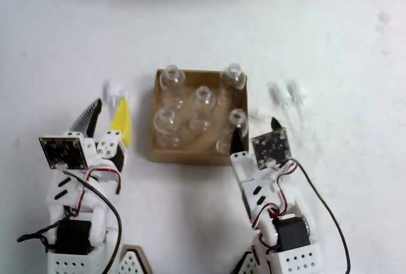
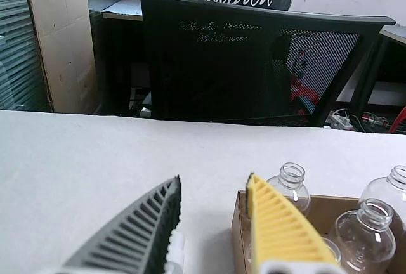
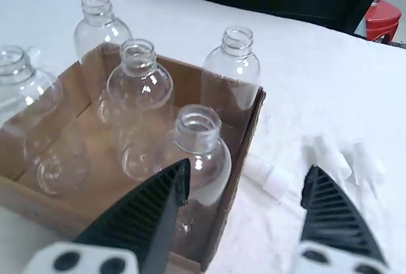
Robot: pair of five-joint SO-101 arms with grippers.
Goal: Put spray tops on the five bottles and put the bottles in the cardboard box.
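Note:
Five clear, topless bottles [image 1: 202, 98] stand upright in the cardboard box [image 1: 184, 155] at mid table. My left gripper [image 1: 110, 101] is open just left of the box, one finger black, one yellow [image 2: 279, 229]. A white spray top [image 1: 114, 88] lies just beyond its tips and shows between the fingers as the spray top [image 2: 176, 252]. My right gripper [image 1: 255, 125] is open at the box's near right corner. One black finger [image 3: 152, 210] hangs over the nearest bottle [image 3: 196, 147], the other over the cloth. Loose spray tops [image 3: 342, 156] lie right of the box [image 3: 244, 141].
A white cloth covers the table [image 1: 190, 26], with open room behind the box and on both sides. More white spray tops [image 1: 285, 92] lie on the cloth to the right of the box. A black mesh chair [image 2: 254, 65] stands beyond the far table edge.

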